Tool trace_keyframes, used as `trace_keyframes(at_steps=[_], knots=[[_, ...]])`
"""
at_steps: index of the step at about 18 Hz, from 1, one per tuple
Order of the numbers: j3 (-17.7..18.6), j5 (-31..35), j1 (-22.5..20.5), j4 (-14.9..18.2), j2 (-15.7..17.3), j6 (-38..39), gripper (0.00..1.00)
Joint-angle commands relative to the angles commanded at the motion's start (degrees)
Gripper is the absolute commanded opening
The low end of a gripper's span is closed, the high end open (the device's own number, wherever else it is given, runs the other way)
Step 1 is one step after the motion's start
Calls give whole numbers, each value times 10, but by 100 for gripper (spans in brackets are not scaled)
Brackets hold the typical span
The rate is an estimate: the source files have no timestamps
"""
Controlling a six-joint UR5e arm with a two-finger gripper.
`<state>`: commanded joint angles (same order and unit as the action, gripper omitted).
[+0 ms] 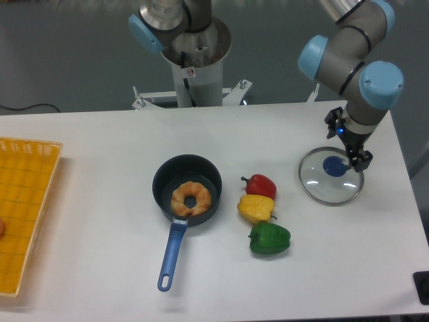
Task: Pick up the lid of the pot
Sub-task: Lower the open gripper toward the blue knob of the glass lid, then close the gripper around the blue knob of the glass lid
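My gripper reaches in from the upper right, its two fingers apart with nothing between them. Just below it in the view lies the pot lid, a round transparent disc flat on the white table at the right. A dark blue knob stands at its middle, just left of and below the nearer fingertip. The fingers overlap the lid's upper right edge in the view; their exact height above it I cannot tell.
Red, yellow and green peppers lie left of the lid. Farther left, a black pan with a blue handle holds a brown ring. A yellow crate stands at the far left.
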<state>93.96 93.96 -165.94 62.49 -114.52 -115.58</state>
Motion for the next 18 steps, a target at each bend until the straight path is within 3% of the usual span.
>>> trace_keyframes(at_steps=[18], knots=[[12,-2,10,-46,-25,71,100]])
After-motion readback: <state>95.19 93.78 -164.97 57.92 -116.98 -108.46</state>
